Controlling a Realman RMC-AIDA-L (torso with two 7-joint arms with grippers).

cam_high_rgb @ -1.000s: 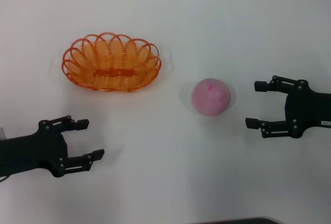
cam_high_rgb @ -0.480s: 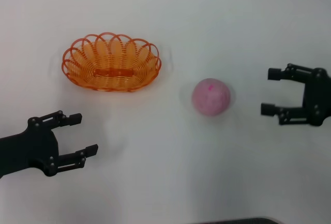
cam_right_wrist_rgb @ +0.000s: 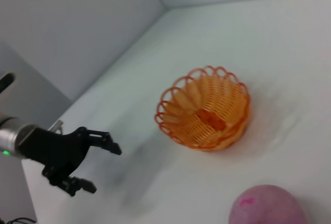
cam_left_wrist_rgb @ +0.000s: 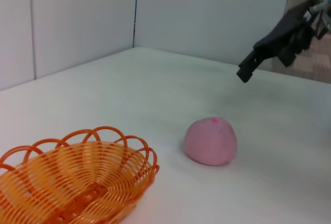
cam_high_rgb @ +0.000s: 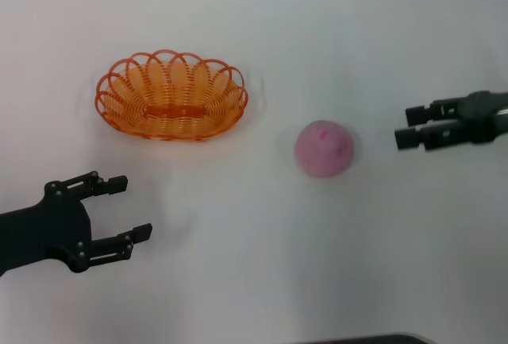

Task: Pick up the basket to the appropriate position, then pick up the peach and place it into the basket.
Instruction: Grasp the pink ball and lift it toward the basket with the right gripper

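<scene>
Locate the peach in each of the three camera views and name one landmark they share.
Head view: the peach lies right of centre on the white table, between the basket and the right gripper.
Left wrist view: the peach sits just below the middle, beside the basket.
Right wrist view: the peach is cut off at the lower edge.
Shared landmark: the orange basket, empty in all three views.
</scene>
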